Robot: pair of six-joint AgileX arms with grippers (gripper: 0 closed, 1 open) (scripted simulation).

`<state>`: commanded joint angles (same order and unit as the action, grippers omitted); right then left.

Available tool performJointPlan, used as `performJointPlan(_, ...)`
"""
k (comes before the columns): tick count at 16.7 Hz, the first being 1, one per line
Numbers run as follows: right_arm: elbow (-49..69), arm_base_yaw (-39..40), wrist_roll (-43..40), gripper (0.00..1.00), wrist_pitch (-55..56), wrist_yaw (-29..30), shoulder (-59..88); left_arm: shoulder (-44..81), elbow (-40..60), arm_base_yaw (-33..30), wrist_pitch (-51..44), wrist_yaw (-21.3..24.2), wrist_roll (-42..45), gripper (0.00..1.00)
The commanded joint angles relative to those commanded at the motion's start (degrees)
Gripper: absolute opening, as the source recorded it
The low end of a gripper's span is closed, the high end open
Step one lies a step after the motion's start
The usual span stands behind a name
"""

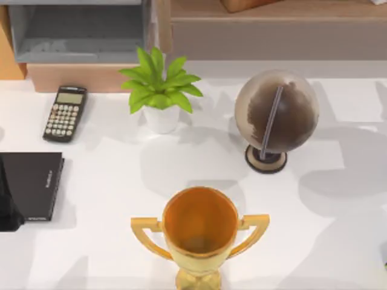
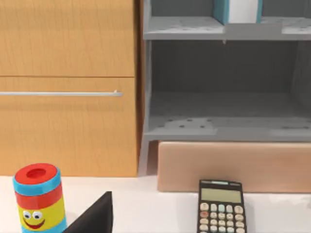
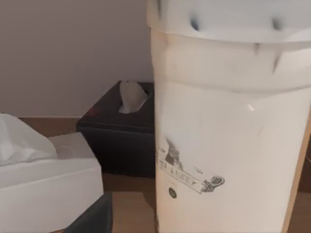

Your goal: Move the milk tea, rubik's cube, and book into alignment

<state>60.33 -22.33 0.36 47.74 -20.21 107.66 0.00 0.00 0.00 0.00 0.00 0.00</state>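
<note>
Top view: white table (image 1: 109, 181). Calculator (image 1: 65, 113) upper left, potted plant (image 1: 158, 90) upper centre, globe (image 1: 276, 115) upper right, gold trophy (image 1: 200, 232) bottom centre, black notebook (image 1: 33, 184) flat at the left edge. Left wrist view: left gripper (image 2: 95, 216) is a dark wedge at the bottom edge; whether it is released or clenched can't be told. Bottom left of it stands a striped toy (image 2: 39, 199) with a smiley face. Grey shelf (image 2: 223, 87) fills the right half, wooden cabinet (image 2: 68, 87) the left. Book (image 2: 238, 9) stands on the upper shelf at the top edge, teal covers, white pages. Right wrist view: milk tea (image 3: 228, 131), a white cup, right half of the frame, very close, perhaps in the right gripper (image 3: 92, 218); grip state can't be told. White tissue box (image 3: 48, 174) lower left, black tissue box (image 3: 119, 131) mid-frame.
</note>
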Motion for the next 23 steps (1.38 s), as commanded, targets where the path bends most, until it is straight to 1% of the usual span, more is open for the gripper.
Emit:
performJointPlan(4, 2.0, 0.4, 0.0, 1.00, -2.1, 0.4, 0.6, 0.0, 0.0, 0.0, 0.0, 0.0, 0.0, 1.00)
performJointPlan(9, 11.8, 1.4, 0.0, 1.00, -7.2, 1.5, 4.8, 0.0, 0.0, 0.0, 0.0, 0.0, 0.0, 1.00)
performJointPlan(14, 20.2, 3.3, -0.1, 1.00, -7.3, 3.4, 12.9, 0.0, 0.0, 0.0, 0.0, 0.0, 0.0, 1.00)
performJointPlan(19, 21.5, 3.4, -0.1, 1.00, -7.3, 3.6, 14.3, 0.0, 0.0, 0.0, 0.0, 0.0, 0.0, 1.00)
performJointPlan(23, 21.5, 3.4, -0.1, 0.70, -7.3, 3.6, 14.3, 0.0, 0.0, 0.0, 0.0, 0.0, 0.0, 1.00)
